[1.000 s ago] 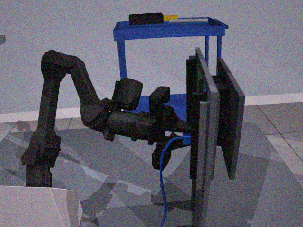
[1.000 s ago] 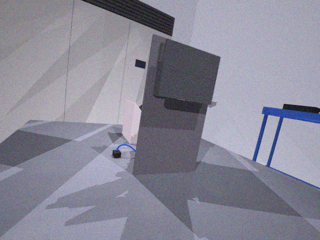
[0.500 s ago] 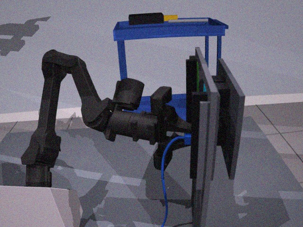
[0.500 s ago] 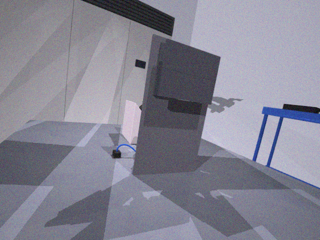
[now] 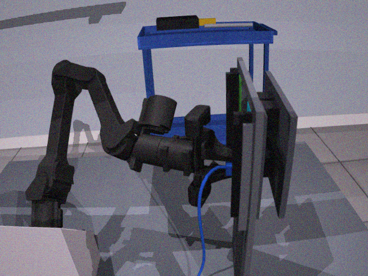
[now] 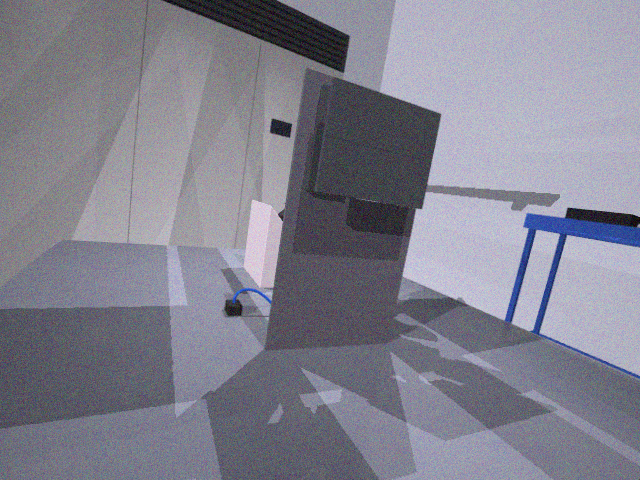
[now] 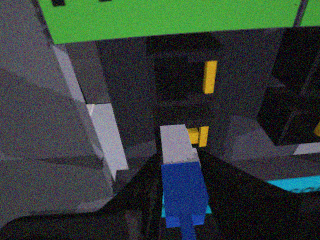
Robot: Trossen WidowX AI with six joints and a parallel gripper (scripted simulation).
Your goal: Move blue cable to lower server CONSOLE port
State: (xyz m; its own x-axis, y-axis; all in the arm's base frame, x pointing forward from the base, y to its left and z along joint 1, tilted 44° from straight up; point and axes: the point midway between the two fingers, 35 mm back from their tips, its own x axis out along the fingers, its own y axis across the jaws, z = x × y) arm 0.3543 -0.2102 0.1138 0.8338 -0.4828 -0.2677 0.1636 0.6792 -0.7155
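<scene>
Fingers clenching the blue plug at the dark sockets

The gripper's (image 5: 229, 167) (image 7: 180, 167) black, tapering fingers are grasping the plug (image 5: 228, 168) (image 7: 184, 187), one smooth wedge pressing in from either side. The plug is showing a boxy, matte blue body and a pale grey, squared nose. It is pointing toward a dark, recessed socket area; whether it is seating in a port, I cannot tell.

Beside the nose, a small yellow piece (image 7: 203, 136) is standing out; above it, a yellow bar (image 7: 210, 77) is edging a square, black opening. A flat green band (image 5: 240, 92) (image 7: 175, 20) is running above the openings. A cyan strip (image 7: 300, 184) is crossing lower down.

Out of the plug's back, the round, smooth blue cable (image 5: 200, 214) (image 6: 250, 290) (image 7: 187, 231) is arching, then hanging down. In the exterior view it is curving to a small black block (image 6: 233, 307) on the table.

Behind the plug, flat grey panels (image 5: 259, 163) (image 6: 346, 299) are standing upright. The angular black arm (image 5: 60, 118) is bending high, then reaching down toward them. Farther back, a blue cart (image 5: 204, 38) (image 6: 578, 230) is carrying a black box (image 5: 177, 23) (image 6: 599, 217).
</scene>
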